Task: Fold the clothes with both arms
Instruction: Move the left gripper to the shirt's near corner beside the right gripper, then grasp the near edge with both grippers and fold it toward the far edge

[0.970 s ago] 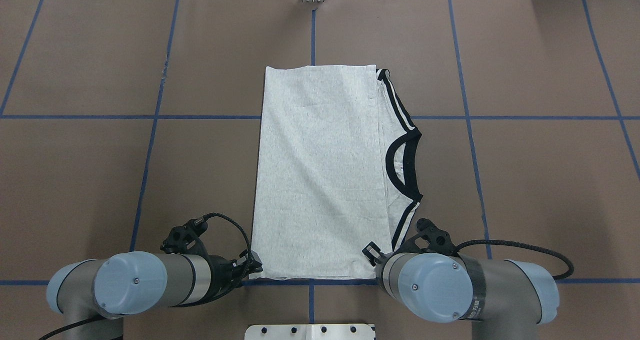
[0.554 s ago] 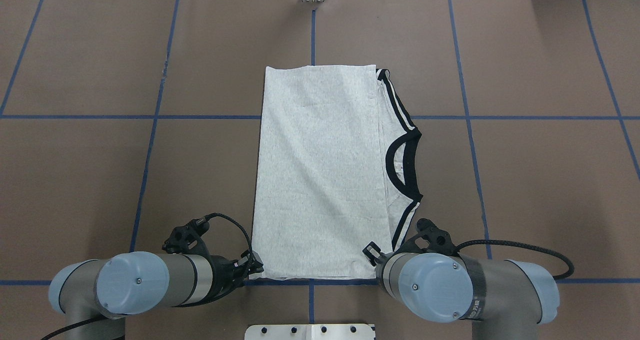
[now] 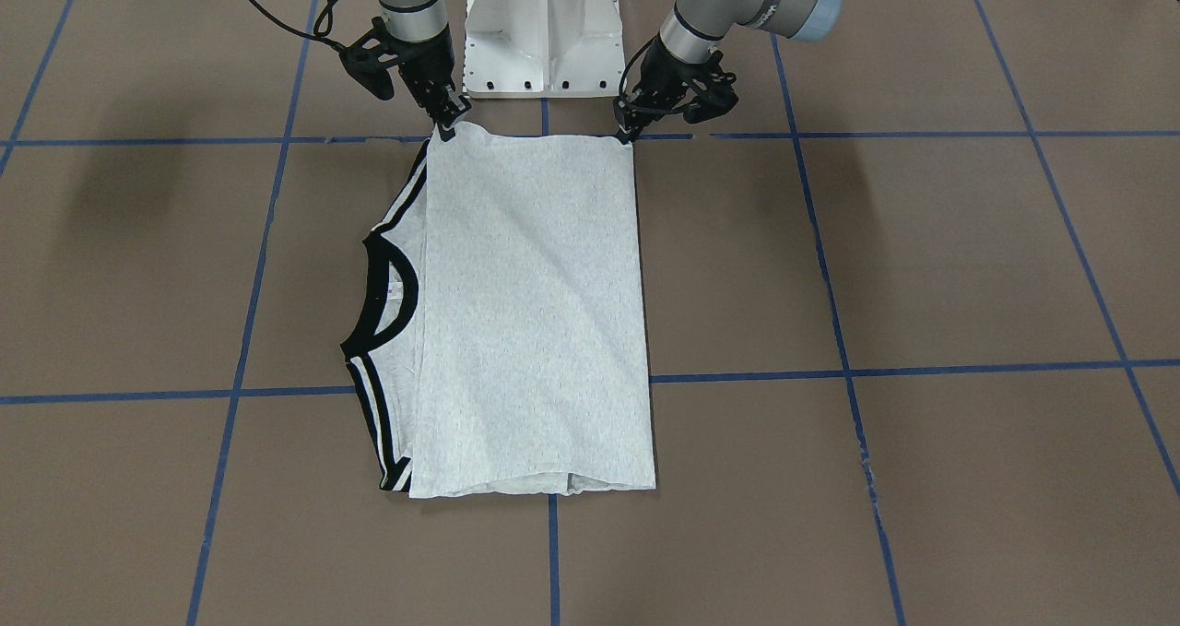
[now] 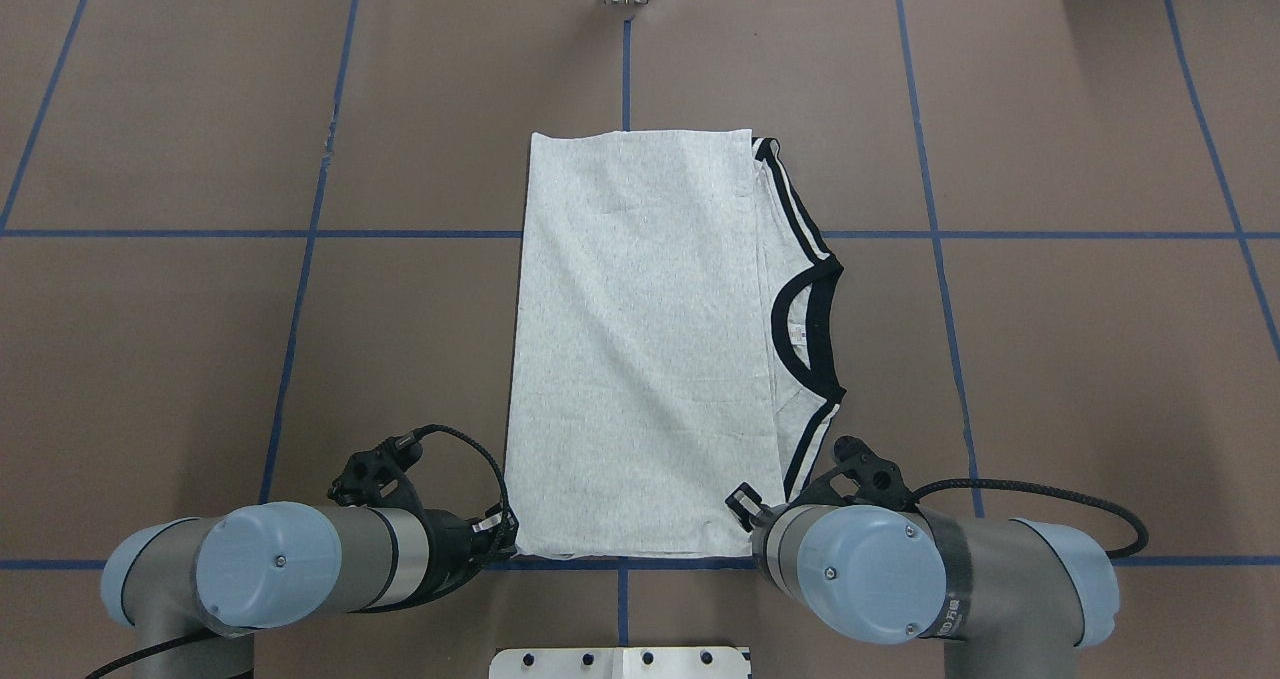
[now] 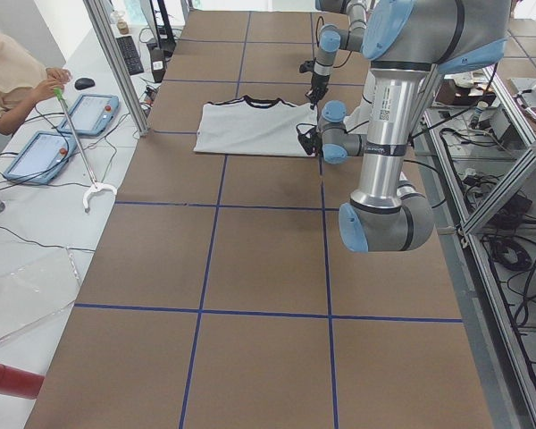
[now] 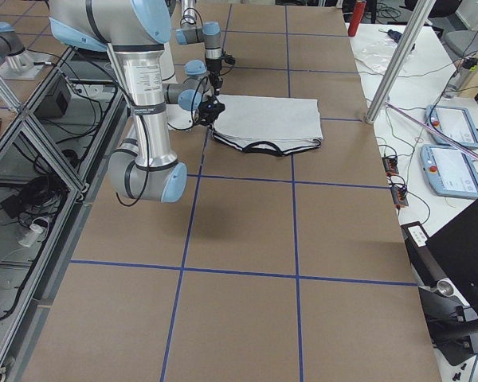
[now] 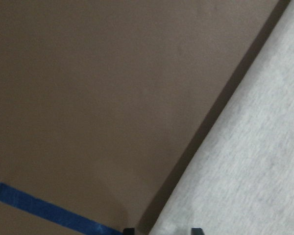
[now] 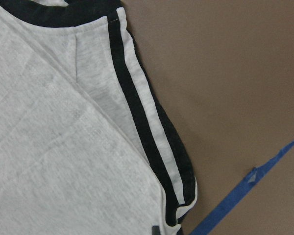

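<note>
Lying folded flat on table (image 4: pixel 1050 379): grey T-shirt (image 4: pixel 640 359).

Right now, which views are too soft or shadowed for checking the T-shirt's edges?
Left wrist view: soft, the T-shirt edge smeared, a dark shadow band beside it. Right wrist view: sharp, black stripes crisp. Front-facing view: faint diffuse shadows on the table. Overhead view: even light, no glare.

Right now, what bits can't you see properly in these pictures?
- Underside of the folded light-grey T-shirt with black collar: hidden in every view by its own top layer.
- Right black two-finger claw: in the overhead view its tips are mostly covered by the right arm's blue-capped wrist.
- Left black claw: open or pinching the corner is too small in the front view; the left wrist view cuts its tips off at the bottom edge.
</note>
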Robot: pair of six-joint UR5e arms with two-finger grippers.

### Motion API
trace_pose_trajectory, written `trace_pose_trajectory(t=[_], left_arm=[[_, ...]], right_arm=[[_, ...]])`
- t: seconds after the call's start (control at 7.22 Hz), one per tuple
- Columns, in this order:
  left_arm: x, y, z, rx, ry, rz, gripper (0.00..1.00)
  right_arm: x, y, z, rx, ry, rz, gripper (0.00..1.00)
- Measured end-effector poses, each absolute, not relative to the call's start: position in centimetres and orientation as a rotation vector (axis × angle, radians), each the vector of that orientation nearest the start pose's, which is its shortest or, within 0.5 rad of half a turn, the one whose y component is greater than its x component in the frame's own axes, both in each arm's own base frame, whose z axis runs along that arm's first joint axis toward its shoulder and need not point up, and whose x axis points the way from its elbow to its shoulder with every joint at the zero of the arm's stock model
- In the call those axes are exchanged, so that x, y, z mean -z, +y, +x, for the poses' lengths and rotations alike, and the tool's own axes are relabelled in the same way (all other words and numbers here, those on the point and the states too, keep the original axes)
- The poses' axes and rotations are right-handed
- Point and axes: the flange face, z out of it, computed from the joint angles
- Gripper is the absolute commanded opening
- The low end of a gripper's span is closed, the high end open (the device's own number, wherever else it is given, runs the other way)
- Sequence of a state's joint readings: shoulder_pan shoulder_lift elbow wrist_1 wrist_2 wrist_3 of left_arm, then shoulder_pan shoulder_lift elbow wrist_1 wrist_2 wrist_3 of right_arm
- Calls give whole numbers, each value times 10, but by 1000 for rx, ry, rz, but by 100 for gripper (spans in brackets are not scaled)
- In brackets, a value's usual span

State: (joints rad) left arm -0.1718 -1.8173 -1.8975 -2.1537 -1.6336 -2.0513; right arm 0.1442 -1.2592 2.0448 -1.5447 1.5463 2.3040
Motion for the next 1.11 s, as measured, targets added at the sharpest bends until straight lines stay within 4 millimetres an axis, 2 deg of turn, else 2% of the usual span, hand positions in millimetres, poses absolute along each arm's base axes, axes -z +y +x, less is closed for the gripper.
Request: trace_pose_trajectory(t=[0.28,0.42,0.55,0.69,1.11], left_arm=[[-306,-222,533,542,1159,-231,0],[-297,-222,527,541,1178,-232,0],[-280,-221,511,538,1212,-234,0],[-260,-215,490,533,1232,-241,0],[-219,-192,453,517,1258,-280,0]], right_arm=[[-285,-213,-523,-837,-810,-221,0],[-283,-213,-522,-837,-815,-222,0],[-279,-212,-516,-838,-826,-226,0],[-272,-209,-503,-838,-846,-236,0],[-247,-193,-448,-818,-918,-288,0]])
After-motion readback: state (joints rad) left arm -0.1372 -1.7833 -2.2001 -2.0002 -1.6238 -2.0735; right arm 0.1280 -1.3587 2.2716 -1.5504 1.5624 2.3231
